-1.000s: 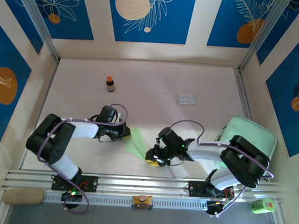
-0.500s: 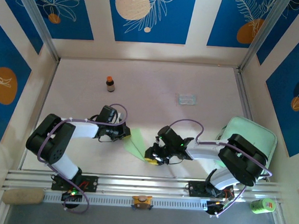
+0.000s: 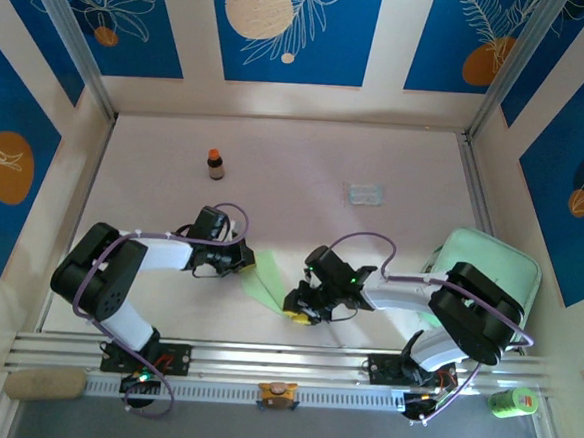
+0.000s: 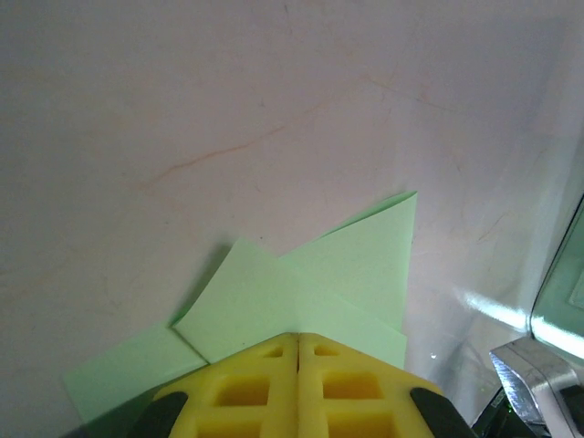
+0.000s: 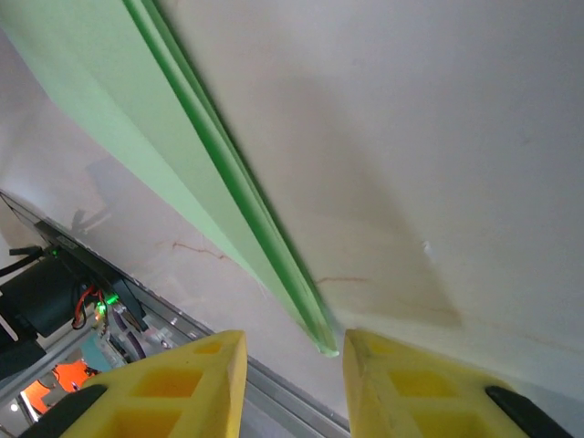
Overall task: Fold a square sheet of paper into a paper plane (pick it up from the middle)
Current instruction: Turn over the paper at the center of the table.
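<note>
The pale green paper (image 3: 264,282) lies folded into a narrow pointed shape on the table between the arms. My left gripper (image 3: 241,261) is shut, and its yellow fingertips (image 4: 274,351) rest on the wide end of the folded paper (image 4: 310,283), where two flaps meet at a centre crease. I cannot tell whether any paper is pinched between them. My right gripper (image 3: 299,310) is open at the pointed end. In the right wrist view the paper (image 5: 182,155) runs as a layered green ridge, its tip between the fingers of the right gripper (image 5: 292,345) without touching either.
A small brown bottle with an orange cap (image 3: 216,164) stands at the back left. A clear plastic packet (image 3: 365,193) lies at the back right. A mint green tray (image 3: 489,265) sits at the right. A metal rail (image 3: 282,359) runs along the near edge.
My right gripper has stayed in place at the paper's pointed end. The left arm and the paper have not visibly moved.
</note>
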Robot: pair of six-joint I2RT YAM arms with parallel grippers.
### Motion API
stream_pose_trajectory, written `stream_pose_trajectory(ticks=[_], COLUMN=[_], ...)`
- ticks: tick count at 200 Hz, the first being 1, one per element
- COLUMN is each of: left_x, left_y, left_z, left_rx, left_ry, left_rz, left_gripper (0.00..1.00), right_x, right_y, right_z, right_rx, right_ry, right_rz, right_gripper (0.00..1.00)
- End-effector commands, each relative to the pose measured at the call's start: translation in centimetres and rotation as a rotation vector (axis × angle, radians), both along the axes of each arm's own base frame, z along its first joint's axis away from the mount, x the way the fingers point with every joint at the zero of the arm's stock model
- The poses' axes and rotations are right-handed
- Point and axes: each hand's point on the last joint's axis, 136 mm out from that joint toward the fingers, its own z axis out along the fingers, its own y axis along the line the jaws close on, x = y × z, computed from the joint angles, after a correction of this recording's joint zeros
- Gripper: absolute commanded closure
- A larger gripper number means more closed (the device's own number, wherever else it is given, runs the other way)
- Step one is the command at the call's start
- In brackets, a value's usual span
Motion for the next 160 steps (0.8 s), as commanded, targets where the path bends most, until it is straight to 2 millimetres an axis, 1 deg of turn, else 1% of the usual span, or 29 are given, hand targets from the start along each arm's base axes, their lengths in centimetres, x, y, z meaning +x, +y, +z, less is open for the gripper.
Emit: stream_pose_trajectory(ticks=[1, 41, 72, 98, 126, 142, 160], left_x=[-0.7, -0.8, -0.7, -0.6, -0.7, -0.5, -0.5], left_y=[0.9, 1.0, 1.0, 0.9, 1.0, 0.9, 0.9], left_z=[-1.0, -0.9, -0.8, -0.6, -0.7, -0.7, -0.6], left_rx=[0.040, 0.040, 0.040, 0.035, 0.038, 0.033, 0.031], left_ry=[0.049, 0.050, 0.047, 0.044, 0.047, 0.046, 0.044], left_rz=[0.031, 0.032, 0.034, 0.032, 0.033, 0.034, 0.035], left_gripper=[1.00, 1.00, 1.00, 1.00, 1.00, 1.00, 1.00], right_x=[-1.1, -0.6, 0.6, 1.6, 1.8, 1.8, 1.8], right_y=[-0.1, 0.5, 1.3, 0.9, 0.9, 1.0, 1.4], right_z=[-0.5, -1.0, 0.0, 0.6, 1.2, 1.2, 1.4], right_rx=[-0.038, -0.052, -0.009, 0.005, 0.061, 0.085, 0.110], right_ry=[0.061, 0.054, -0.013, -0.062, -0.090, -0.089, -0.095], right_rz=[0.029, 0.022, 0.004, -0.030, -0.037, -0.041, -0.031], right_gripper=[0.67, 0.69, 0.70, 0.70, 0.70, 0.70, 0.70])
